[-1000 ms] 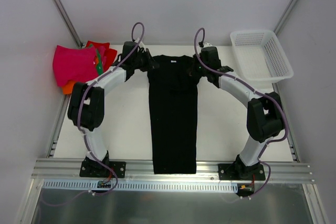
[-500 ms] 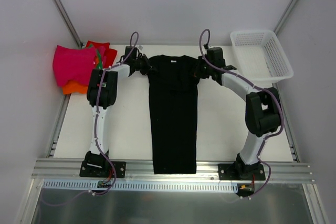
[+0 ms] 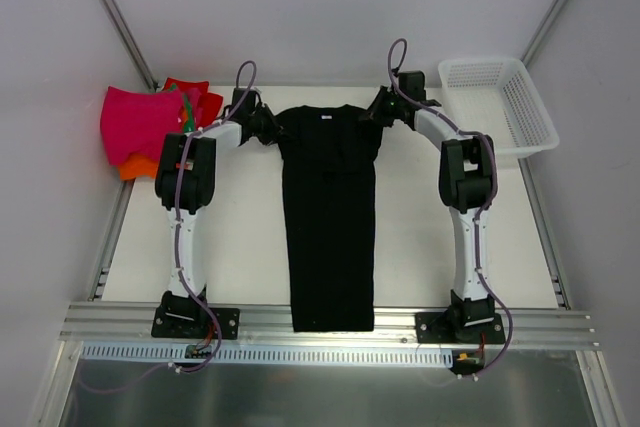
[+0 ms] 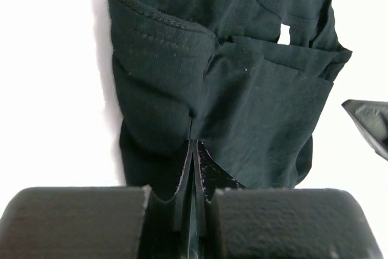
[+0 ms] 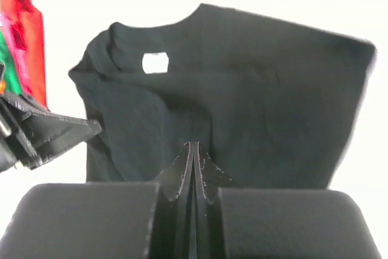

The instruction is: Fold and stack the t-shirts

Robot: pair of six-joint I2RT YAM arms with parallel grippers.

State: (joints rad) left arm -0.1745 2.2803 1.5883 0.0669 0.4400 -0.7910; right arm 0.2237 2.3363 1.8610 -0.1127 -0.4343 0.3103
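A black t-shirt point(image 3: 330, 217) lies on the white table as a long narrow strip, its white neck label point(image 3: 327, 118) at the far end and its hem at the near rail. My left gripper point(image 3: 278, 133) is shut on the cloth at the left shoulder, where folds bunch at its tips point(image 4: 194, 142). At the right shoulder my right gripper point(image 3: 373, 117) is likewise shut, its tips point(image 5: 193, 145) against the black cloth. At the far left sits a pile of folded t-shirts: magenta point(image 3: 135, 122), orange point(image 3: 135, 165), red point(image 3: 195, 92) and a strip of green point(image 3: 187, 122).
A white mesh basket point(image 3: 530, 107) stands at the far right corner, close to the right forearm. A metal rail point(image 3: 120, 322) runs along the near edge with both arm bases on it. Grey walls close in left, right and behind.
Both arms have straightened and drawn their elbows in toward the shirt. The grippers stay shut at the shoulders, and the shirt has hardly shifted.
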